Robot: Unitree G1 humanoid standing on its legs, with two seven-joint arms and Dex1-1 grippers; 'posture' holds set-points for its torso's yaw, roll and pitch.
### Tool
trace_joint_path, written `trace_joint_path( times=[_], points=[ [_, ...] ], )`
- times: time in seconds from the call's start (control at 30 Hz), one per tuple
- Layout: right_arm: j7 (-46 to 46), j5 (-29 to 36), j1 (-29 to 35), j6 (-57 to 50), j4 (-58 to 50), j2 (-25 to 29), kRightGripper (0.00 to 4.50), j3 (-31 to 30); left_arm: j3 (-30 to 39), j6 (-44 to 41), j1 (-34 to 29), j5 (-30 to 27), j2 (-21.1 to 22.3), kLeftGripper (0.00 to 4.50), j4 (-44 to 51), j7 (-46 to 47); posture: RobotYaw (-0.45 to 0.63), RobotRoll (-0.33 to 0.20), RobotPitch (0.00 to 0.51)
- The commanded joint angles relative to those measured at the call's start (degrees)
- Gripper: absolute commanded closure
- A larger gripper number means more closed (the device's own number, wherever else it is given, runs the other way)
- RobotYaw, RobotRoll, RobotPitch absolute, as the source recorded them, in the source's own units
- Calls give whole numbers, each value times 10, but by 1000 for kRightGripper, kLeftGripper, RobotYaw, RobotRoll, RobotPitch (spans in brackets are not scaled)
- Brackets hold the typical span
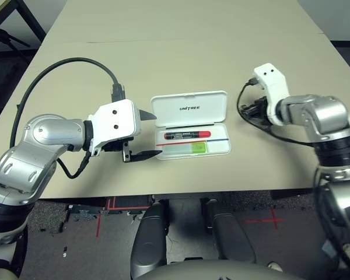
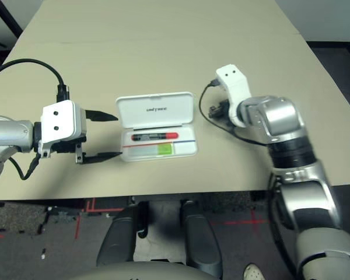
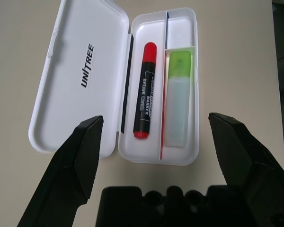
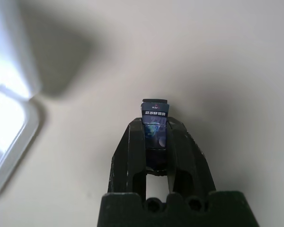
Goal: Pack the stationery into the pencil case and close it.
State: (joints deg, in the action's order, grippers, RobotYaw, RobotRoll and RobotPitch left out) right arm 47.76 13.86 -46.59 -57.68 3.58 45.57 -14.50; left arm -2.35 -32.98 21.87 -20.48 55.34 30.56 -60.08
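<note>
Nearest the camera, the left end effector (image 1: 144,135) sits at nine o'clock of the open pencil case (image 1: 189,108), fingers wide apart. Inside lie red marker (image 3: 145,90) and highlighter (image 3: 177,98). At three o'clock, the right end effector (image 4: 156,137) clamps the small dark block (image 4: 155,118) above the surface (image 1: 181,52).

Even, bright light; right wrist view blurs the pencil case (image 4: 9,137).

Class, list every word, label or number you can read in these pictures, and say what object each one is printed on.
"UNITREE": dark letters on the open lid of the white pencil case.
"MARKER": on the black barrel of the red marker; the other small print beside it is too small to read.
Label on the small dark block in the right gripper: too blurred to read.
</note>
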Motion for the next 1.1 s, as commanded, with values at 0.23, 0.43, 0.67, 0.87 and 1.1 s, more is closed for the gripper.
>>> trace_joint_path(
  times=[0.23,0.43,0.67,0.87,1.1],
  points=[
    [267,-6,-18,195,2,102,4191,-40,-7,-2,-2,0,3,0,0,-1,68,0,218],
    [379,3,-12,234,-23,99,4191,-52,-8,-2,-2,3,3,0,-1,-1,75,0,216],
    [403,-22,-19,257,-21,60,4191,-74,-6,-1,-9,7,4,0,1,4,88,0,216],
    [420,-47,-8,303,-17,31,4191,-104,10,6,-24,1,7,0,1,4,99,0,212],
    [416,-61,-5,322,-23,-8,4191,-121,14,12,-29,4,10,0,0,3,111,0,207]
  ],
)
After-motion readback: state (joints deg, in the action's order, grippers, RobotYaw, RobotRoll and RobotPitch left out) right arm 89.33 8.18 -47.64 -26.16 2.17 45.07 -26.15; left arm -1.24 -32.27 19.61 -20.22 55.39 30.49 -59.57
